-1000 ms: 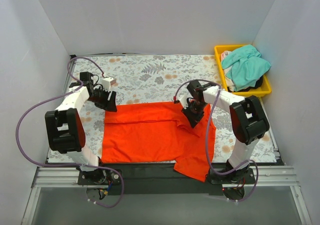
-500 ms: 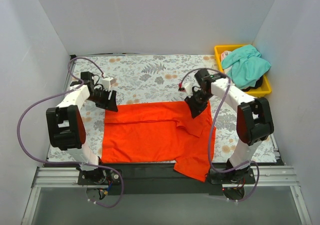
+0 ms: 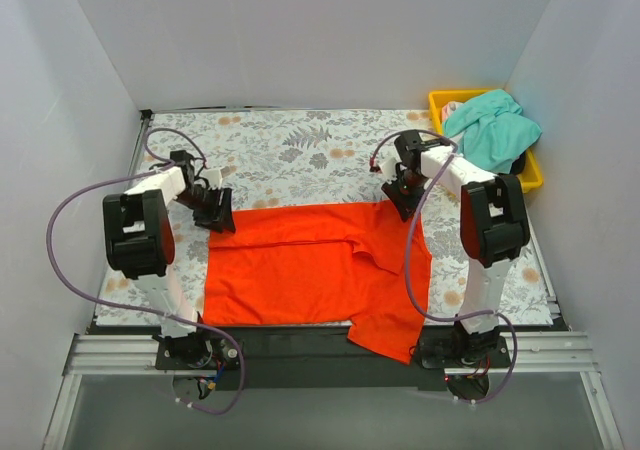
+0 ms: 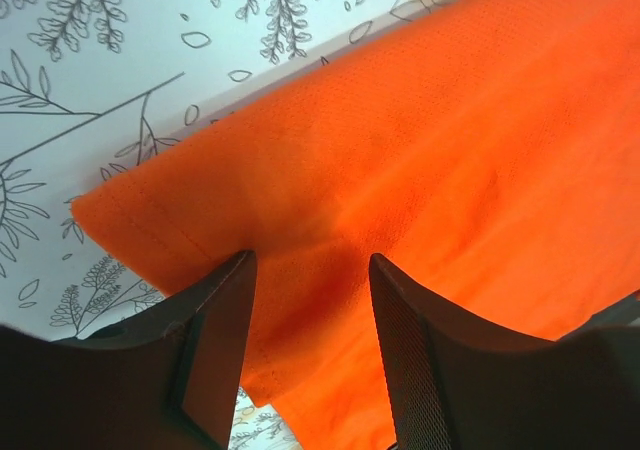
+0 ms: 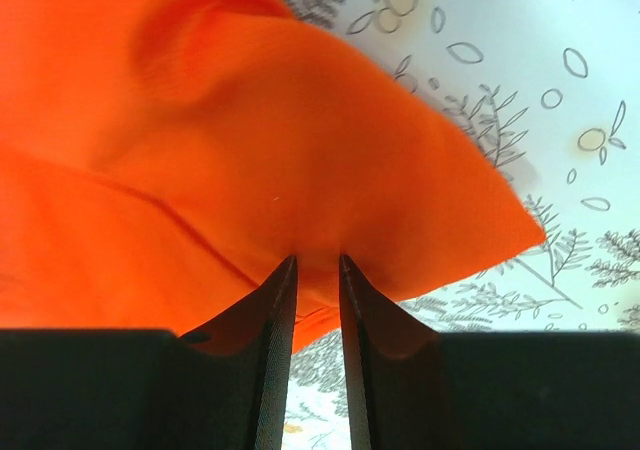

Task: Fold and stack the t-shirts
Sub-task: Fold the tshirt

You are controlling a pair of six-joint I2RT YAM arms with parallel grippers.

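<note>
The orange-red t-shirt (image 3: 300,265) lies spread on the patterned table, its near right part hanging over the front edge. My left gripper (image 3: 216,216) sits at the shirt's far left corner. In the left wrist view this gripper (image 4: 308,270) is open, its fingers (image 4: 215,340) pressed on the orange cloth (image 4: 450,140) either side of a small crease. My right gripper (image 3: 408,203) is at the far right corner. In the right wrist view it (image 5: 317,262) is slightly open over the orange cloth (image 5: 250,120). The teal-green t-shirt (image 3: 492,130) lies bunched in the bin.
A yellow bin (image 3: 536,178) stands at the far right corner of the table and also holds some pale and dark cloth. The floral tablecloth (image 3: 300,150) shows beyond the shirt. White walls close in the left, back and right. A black rail (image 3: 300,342) runs along the front edge.
My right gripper has moved away from me and to the right, out to the shirt's far right corner. My left gripper has shifted slightly along the far left corner.
</note>
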